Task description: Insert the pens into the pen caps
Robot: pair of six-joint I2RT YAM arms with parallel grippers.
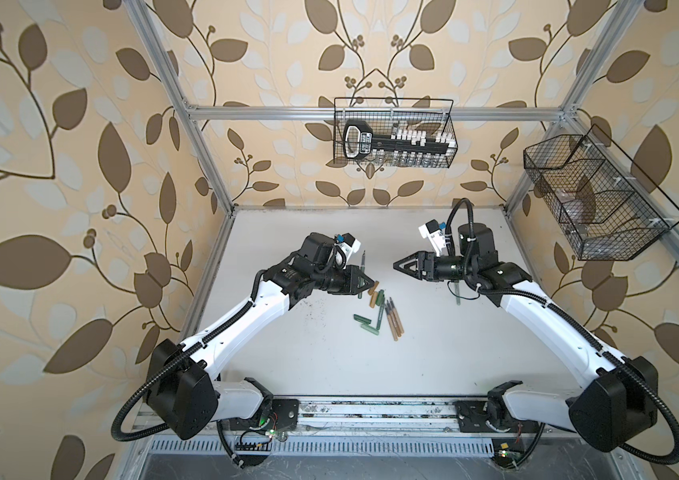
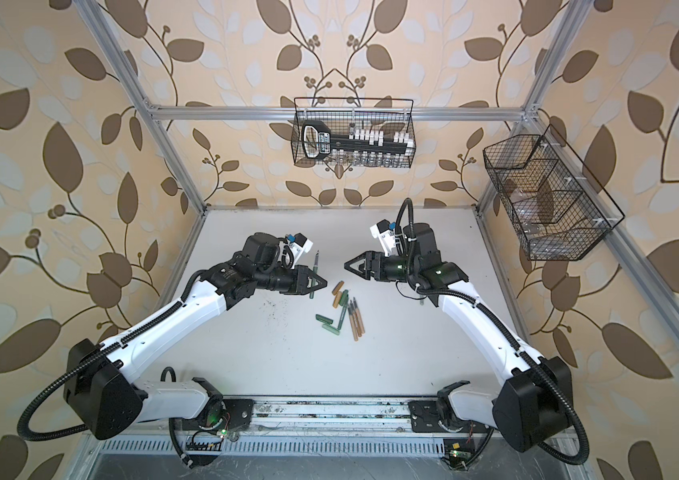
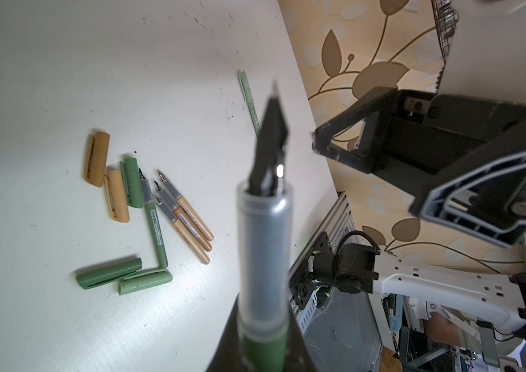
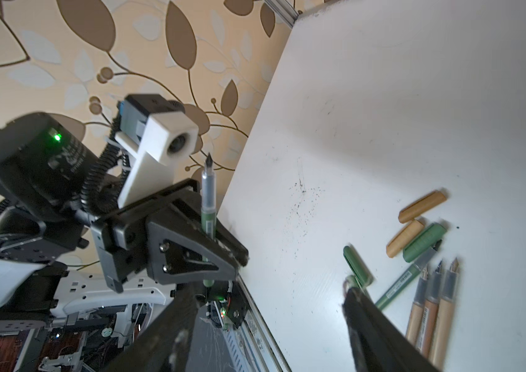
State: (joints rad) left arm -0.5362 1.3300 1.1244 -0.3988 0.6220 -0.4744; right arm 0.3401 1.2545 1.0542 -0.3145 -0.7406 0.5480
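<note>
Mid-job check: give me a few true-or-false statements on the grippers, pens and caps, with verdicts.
1. The left gripper grips a dark green pen, nib bare. True.
2. The right gripper is shut on a cap. False: it is open and empty.
3. Three tan pens lie side by side on the table. True.
4. Every loose cap is tan. False: two tan caps and three green caps lie there.

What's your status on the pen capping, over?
Left hand shut on thin dark green pen, uncapped. Right hand open, empty, facing it. Stubby tan and green pen caps loose on white table; nothing between hands.
</note>
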